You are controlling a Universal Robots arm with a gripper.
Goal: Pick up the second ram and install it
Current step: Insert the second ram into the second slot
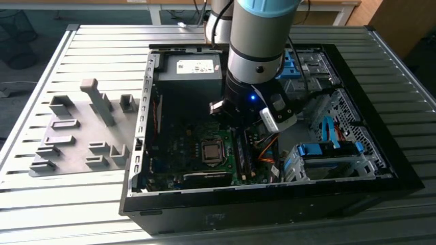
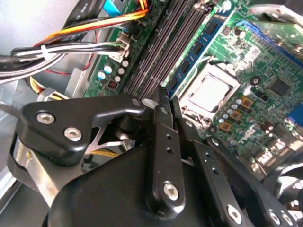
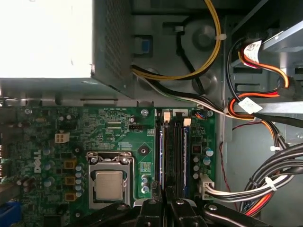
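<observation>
I'm seeing my tool (image 2: 166,105) pressed together, hiding the slots' near end; a blue ram stick (image 2: 201,49) is sitting seated.

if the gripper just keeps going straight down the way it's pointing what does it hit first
Most likely the black memory slots on the motherboard, beside the processor socket. The gripper points right at them with its fingers close together, though depth is hard to judge.
</observation>
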